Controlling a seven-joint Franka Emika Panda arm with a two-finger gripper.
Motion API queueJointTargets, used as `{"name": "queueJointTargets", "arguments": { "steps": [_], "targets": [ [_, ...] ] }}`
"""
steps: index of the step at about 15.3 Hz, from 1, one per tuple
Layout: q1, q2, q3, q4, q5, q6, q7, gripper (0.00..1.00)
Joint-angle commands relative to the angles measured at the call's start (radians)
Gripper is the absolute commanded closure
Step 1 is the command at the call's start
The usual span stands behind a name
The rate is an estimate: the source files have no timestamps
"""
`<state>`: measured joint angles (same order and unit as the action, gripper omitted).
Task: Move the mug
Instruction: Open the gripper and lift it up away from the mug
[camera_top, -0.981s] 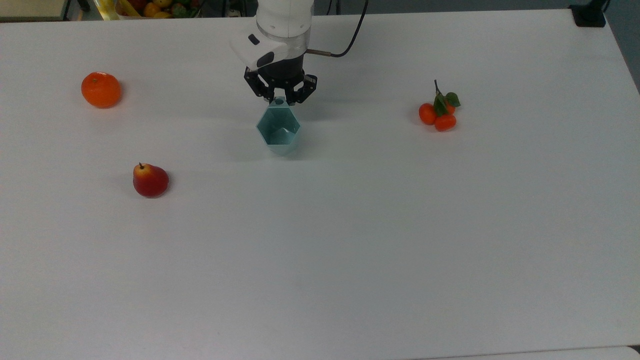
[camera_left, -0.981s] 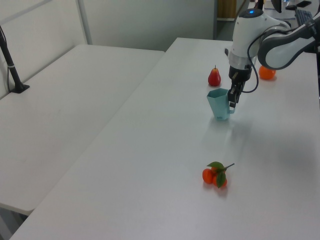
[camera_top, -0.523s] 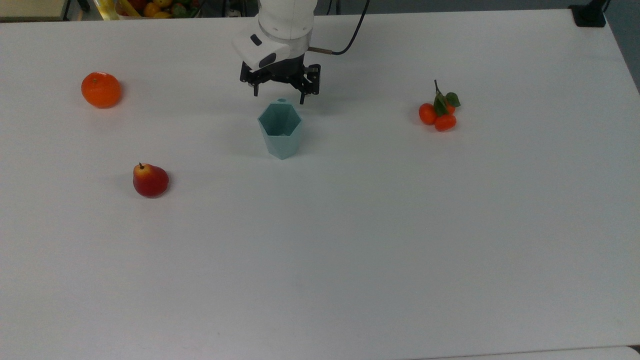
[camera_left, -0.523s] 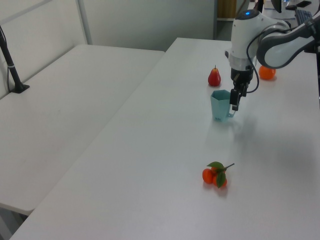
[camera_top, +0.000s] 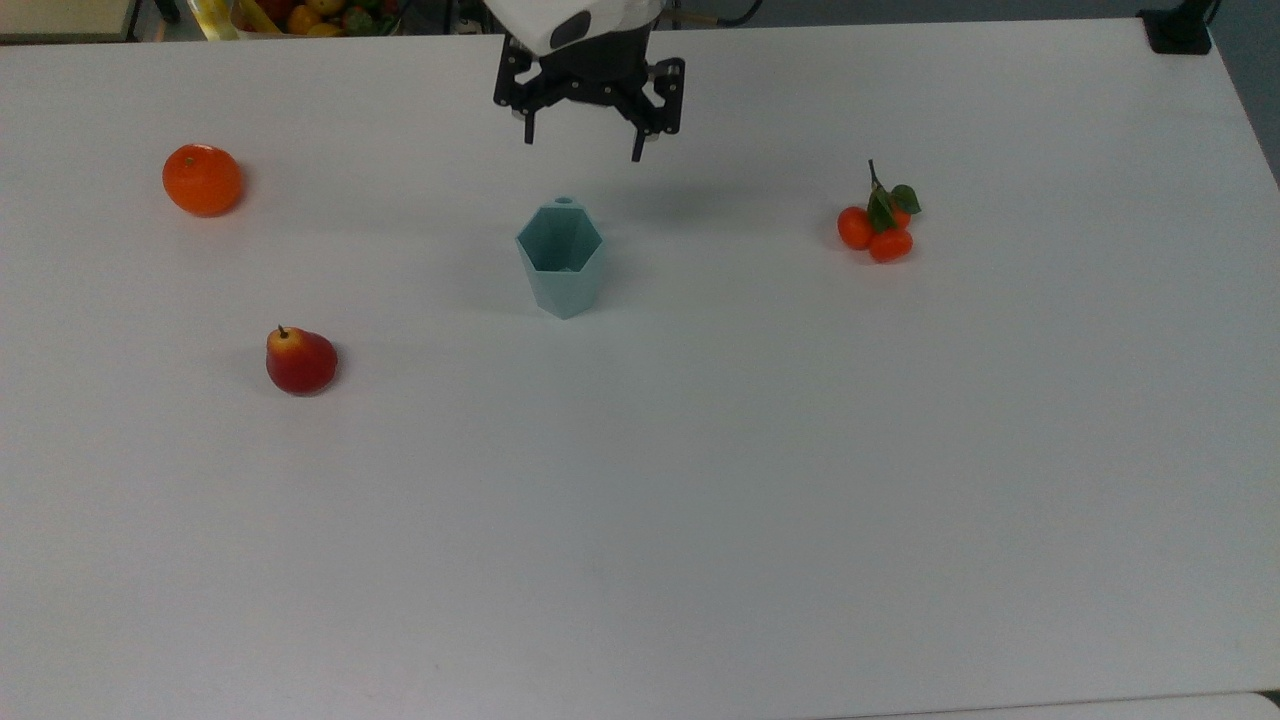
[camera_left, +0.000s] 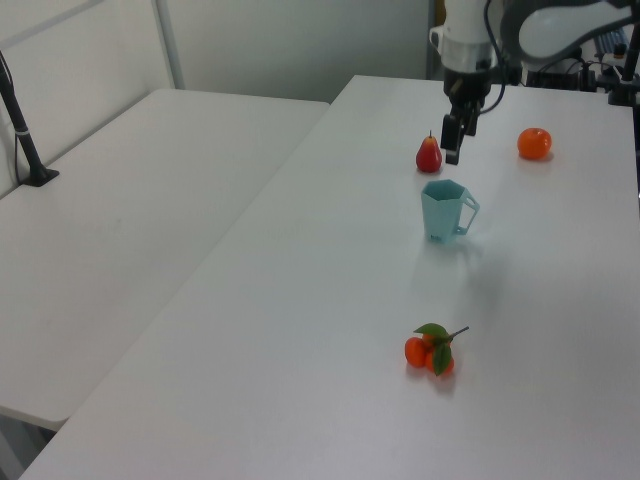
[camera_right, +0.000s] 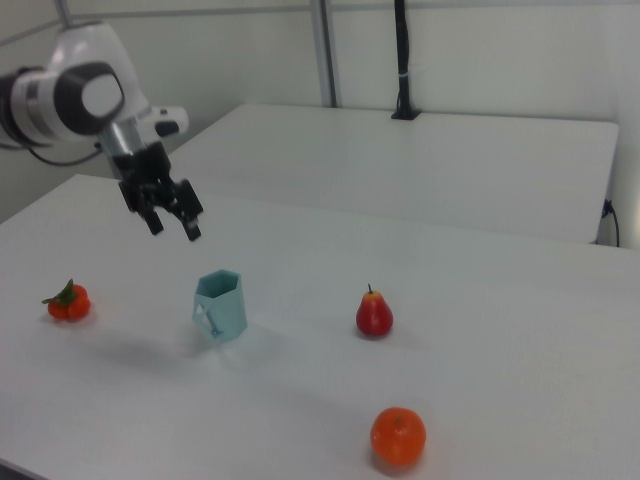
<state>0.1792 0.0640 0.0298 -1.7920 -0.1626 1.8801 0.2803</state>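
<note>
The pale teal hexagonal mug (camera_top: 560, 258) stands upright on the white table (camera_top: 700, 480), free of any grip; it also shows in the left view (camera_left: 443, 209) and in the right view (camera_right: 221, 305). Its small holed tab points toward the top view's upper edge. My gripper (camera_top: 585, 145) hangs open in the air above and behind the mug, with empty space between its black fingers. It also appears high over the table in the left view (camera_left: 456, 141) and in the right view (camera_right: 173, 228), well clear of the mug's rim.
An orange (camera_top: 202, 179) lies at the top view's left, a red pear (camera_top: 299, 361) below it, and a cluster of small tangerines with leaves (camera_top: 878, 226) at the right. A bin of fruit (camera_top: 300, 15) sits past the table's far edge.
The gripper let go of the mug's tab, opened, and rose up and away. The mug stays upright where it was set.
</note>
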Motion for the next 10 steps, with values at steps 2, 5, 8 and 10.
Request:
{"name": "queueJointTargets", "arguments": {
  "steps": [2, 5, 8, 10],
  "targets": [
    [0.017, 0.000, -0.005, 0.227, 0.034, -0.275, -0.156, 0.00],
    [0.011, -0.018, -0.010, 0.252, 0.055, -0.294, -0.156, 0.00],
    [-0.003, -0.029, -0.024, 0.253, 0.055, -0.328, -0.158, 0.00],
    [-0.015, -0.029, -0.025, 0.257, 0.055, -0.332, -0.156, 0.00]
  ]
}}
